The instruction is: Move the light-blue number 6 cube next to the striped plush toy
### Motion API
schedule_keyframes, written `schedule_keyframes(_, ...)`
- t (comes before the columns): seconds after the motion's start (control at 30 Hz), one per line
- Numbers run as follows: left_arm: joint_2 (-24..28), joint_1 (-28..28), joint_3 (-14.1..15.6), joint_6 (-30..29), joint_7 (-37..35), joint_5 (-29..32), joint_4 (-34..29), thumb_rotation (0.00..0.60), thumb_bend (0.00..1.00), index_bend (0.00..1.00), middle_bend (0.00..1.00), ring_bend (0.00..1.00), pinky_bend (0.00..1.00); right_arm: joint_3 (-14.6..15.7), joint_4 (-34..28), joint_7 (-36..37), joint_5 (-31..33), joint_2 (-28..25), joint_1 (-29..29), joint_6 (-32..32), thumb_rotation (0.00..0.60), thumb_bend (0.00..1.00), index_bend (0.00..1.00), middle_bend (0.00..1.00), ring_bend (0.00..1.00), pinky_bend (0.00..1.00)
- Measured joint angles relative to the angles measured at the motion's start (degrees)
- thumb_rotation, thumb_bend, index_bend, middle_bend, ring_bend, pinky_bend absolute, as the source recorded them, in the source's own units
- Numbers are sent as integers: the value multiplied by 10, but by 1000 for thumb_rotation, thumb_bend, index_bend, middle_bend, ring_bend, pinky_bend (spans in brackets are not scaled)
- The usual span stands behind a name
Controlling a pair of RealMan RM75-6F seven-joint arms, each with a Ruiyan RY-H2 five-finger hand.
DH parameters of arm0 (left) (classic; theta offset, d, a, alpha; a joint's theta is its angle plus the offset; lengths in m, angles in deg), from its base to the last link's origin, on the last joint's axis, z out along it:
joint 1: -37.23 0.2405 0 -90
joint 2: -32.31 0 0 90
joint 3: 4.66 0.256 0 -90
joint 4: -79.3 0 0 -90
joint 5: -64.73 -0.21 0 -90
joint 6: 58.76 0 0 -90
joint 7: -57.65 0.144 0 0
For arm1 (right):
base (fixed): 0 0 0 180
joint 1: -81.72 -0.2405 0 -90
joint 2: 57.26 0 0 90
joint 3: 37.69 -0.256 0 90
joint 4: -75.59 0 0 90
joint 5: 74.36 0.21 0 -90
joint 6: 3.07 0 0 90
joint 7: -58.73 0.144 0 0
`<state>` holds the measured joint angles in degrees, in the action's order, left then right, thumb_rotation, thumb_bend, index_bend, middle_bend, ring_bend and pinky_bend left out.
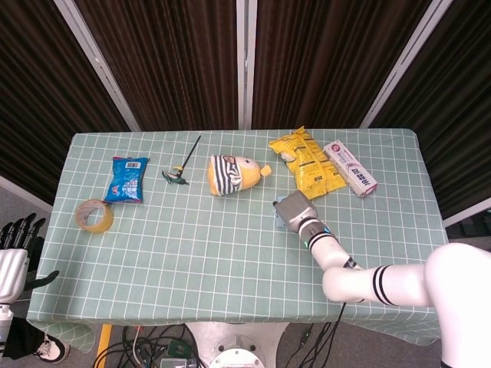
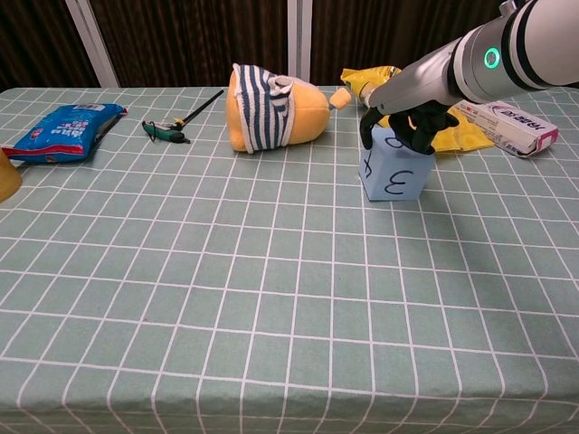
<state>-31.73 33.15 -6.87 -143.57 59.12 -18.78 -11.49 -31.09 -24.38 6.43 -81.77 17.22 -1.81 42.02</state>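
Right hand (image 2: 404,124) gripping top of light-blue cube (image 2: 395,172), fingers curled over upper edges. Cube on desk (image 2: 271,298), right of striped plush toy (image 2: 270,117), a gap between. Slide cube toward plush, keep grip firm, avoid yellow bag (image 2: 391,95) behind. Left hand (image 1: 15,249) off desk's left edge, holding nothing, fingers apart.

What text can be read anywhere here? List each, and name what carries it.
"3": front face of the light-blue cube, gripped by the right hand.
Blue snack packet: print too blurred.
Yellow bag: unreadable.
White-and-pink box: lettering too small.
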Motion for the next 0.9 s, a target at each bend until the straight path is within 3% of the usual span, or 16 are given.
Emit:
schedule_keyframes(0.1, 0, 1, 0, -1, 1, -1, 0, 600, 0, 71, 0, 0, 43, 2, 4, 6, 0, 1, -1, 0, 600, 1000, 152, 908, 797, 688)
schedule_keyframes(0.23, -1, 1, 0, -1, 0, 0, 0, 600, 0, 71, 0, 0, 43, -1, 5, 20, -14, -1, 3, 1, 600, 1000, 23, 908, 797, 688)
schedule_keyframes(0.4, -1, 0, -1, 0, 2, -1, -1, 600, 0, 70, 0, 0, 43, -13, -8, 50, -65, -13, 21, 13, 600, 1000, 0, 909, 797, 688)
schedule_keyframes(0.63, -2, -2, -1, -4, 8, -9, -8, 600, 0, 71, 0, 0, 43, -26, -83, 112, -229, -61, 87, 86, 600, 1000, 0, 906, 794, 687)
schedule_keyframes(0.7, -3, -2, -1, -6, 11, -13, -11, 600, 0, 71, 0, 0, 43, -24, -103, 127, -289, -73, 116, 124, 600, 998, 0, 855, 749, 667)
schedule_keyframes(0.77, -4, -2, -1, -8, 13, -15, -14, 600, 0, 71, 0, 0, 43, -16, -117, 145, -369, -85, 155, 178, 600, 840, 0, 694, 603, 591)
schedule_keyframes(0.83, -6, -2, -1, -10, 14, -19, -15, 600, 0, 70, 0, 0, 43, -1, -121, 164, -458, -93, 203, 240, 600, 503, 0, 447, 351, 450)
schedule_keyframes(0.9, -10, -3, 0, -13, 16, -25, -14, 600, 0, 70, 0, 0, 43, 16, -115, 179, -536, -96, 255, 302, 600, 279, 0, 199, 122, 305)
